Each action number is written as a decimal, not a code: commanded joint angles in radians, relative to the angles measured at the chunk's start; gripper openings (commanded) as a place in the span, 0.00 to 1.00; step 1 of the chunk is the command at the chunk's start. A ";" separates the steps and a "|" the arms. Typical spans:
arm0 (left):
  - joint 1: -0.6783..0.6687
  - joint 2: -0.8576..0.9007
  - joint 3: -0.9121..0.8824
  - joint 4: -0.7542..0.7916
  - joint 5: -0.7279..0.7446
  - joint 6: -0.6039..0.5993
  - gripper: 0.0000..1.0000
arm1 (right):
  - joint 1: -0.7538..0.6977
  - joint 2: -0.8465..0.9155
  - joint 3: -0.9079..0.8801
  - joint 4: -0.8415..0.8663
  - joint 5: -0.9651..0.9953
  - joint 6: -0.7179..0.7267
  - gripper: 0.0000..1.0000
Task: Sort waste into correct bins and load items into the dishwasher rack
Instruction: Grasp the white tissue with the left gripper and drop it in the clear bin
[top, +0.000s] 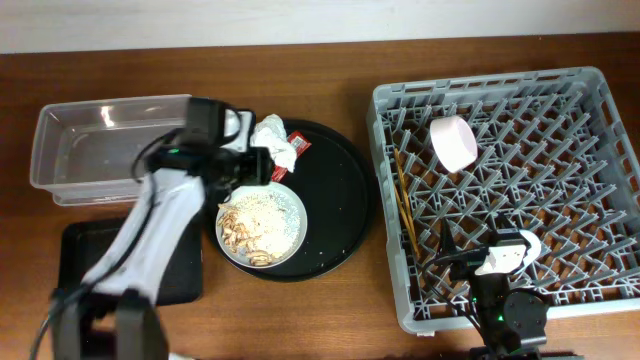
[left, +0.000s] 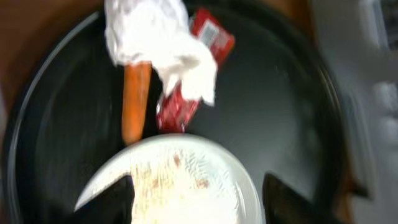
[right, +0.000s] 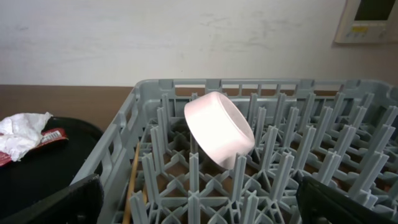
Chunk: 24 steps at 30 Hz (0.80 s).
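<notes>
Your left gripper (left: 198, 186), jaws partly open, hovers over the pale round plate (left: 208, 149) of rice (left: 180, 199) on the large round black tray (left: 280, 112); your right gripper (right: 199, 186), fully open, faces the white round bowl (right: 219, 130) tilted in the grey plastic rack (right: 186, 84).

Left arm (top: 150, 230), at 9 o'clock in the overhead view: a pale grey-white link is seen between black joint housings, with black cable (top: 62, 296) looped alongside. Right arm (top: 510, 312), at 5 o'clock: a black body is recorded, white-capped, with a small green light (top: 497, 320) noted. Left fingers (left: 109, 199) and right fingers (right: 53, 202) are shown dark and matte.
</notes>
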<state>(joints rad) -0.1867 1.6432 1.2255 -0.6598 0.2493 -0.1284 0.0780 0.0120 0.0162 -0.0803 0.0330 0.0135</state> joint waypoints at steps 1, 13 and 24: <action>-0.092 0.161 0.000 0.166 -0.164 0.001 0.64 | -0.006 -0.005 -0.009 -0.002 -0.003 -0.006 0.98; -0.149 0.344 0.007 0.464 -0.274 -0.066 0.12 | -0.006 -0.005 -0.009 -0.002 -0.003 -0.006 0.98; -0.149 0.003 0.158 0.087 -0.412 -0.070 0.00 | -0.006 -0.005 -0.009 -0.002 -0.003 -0.006 0.98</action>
<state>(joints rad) -0.3401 1.7660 1.3544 -0.5346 -0.0360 -0.1848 0.0780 0.0120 0.0154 -0.0784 0.0322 0.0135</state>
